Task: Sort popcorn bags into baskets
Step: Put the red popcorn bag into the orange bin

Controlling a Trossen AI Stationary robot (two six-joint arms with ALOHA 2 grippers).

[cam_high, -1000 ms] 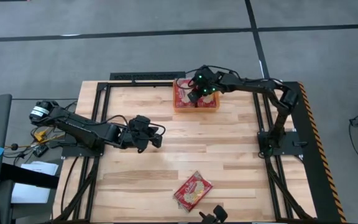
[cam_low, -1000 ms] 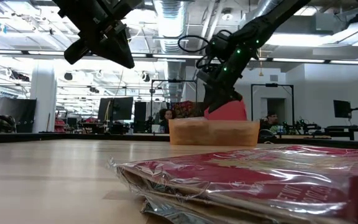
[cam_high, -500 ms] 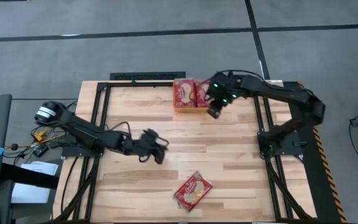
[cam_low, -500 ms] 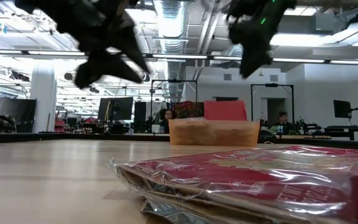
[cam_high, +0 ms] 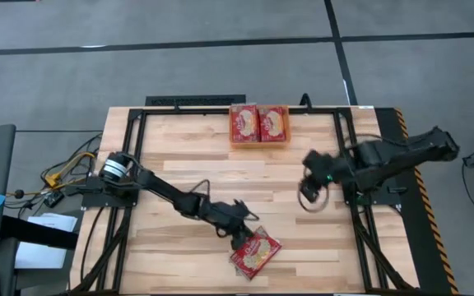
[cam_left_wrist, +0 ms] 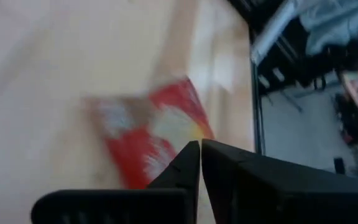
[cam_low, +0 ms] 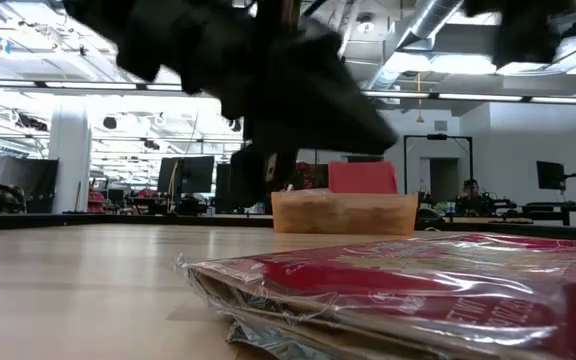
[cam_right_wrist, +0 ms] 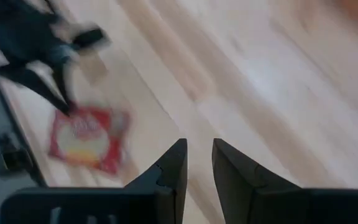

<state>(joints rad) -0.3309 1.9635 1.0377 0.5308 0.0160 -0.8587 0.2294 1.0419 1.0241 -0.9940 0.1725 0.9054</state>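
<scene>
Since the frame half a second earlier, your left gripper (cam_high: 245,236) had travelled from mid-table to the near edge, ending just beside the loose popcorn bag (cam_high: 256,252) at its upper-left corner. In the left wrist view its fingers (cam_left_wrist: 194,163) stood almost together, a sliver of gap between them, with the red packet (cam_left_wrist: 148,138) lying beyond the tips and nothing clamped.

Your right gripper (cam_high: 310,195) had left the orange basket (cam_high: 259,141) at the far edge and swung out over bare wood toward the right side of the table, well apart from both the basket and the loose bag. In its wrist view the fingers (cam_right_wrist: 174,163) showed a narrow gap, holding nothing; the loose bag (cam_right_wrist: 89,139) and the other arm lay farther off.

The basket held two popcorn bags (cam_high: 258,122) side by side, printed faces up, filling it wall to wall. In the low view, one red packet (cam_low: 362,178) rose above the basket's rim (cam_low: 344,212). The loose bag (cam_low: 398,290) lay flat on the table (cam_high: 171,148).
</scene>
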